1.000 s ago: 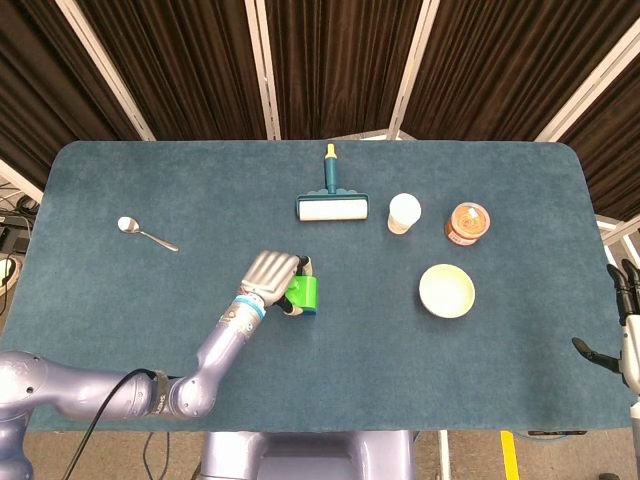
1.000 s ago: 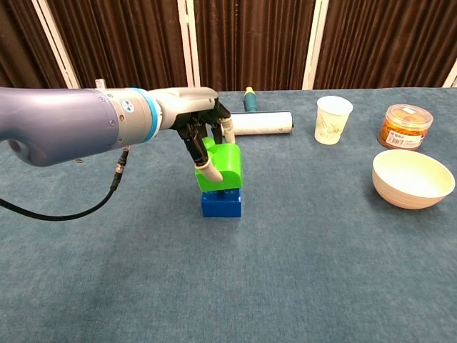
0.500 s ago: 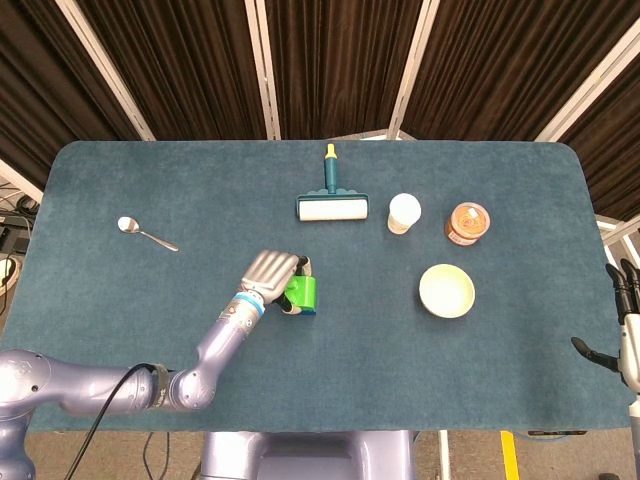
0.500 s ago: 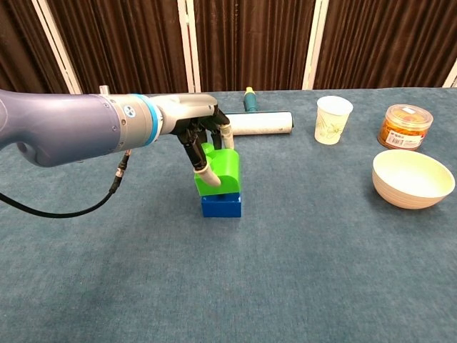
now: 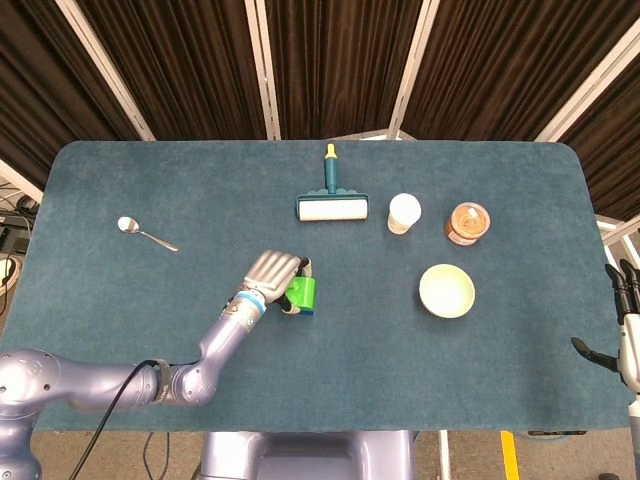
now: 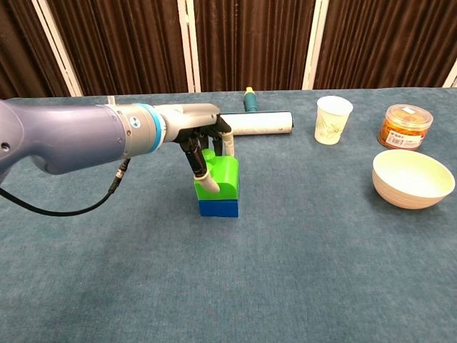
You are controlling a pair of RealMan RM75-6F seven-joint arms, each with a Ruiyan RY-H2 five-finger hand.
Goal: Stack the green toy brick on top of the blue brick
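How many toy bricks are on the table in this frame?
2. The green brick sits on the blue brick left of the table's centre, with the left hand gripping the green one. No others show, though the arm could hide something behind it.

Bright, even overhead light, soft shadows, both views sharp, no glare/blur.

The left hand (image 5: 272, 270) grips the green brick (image 5: 302, 293) near the table's (image 5: 120, 180) middle; a bowl (image 5: 446, 290) sits right.
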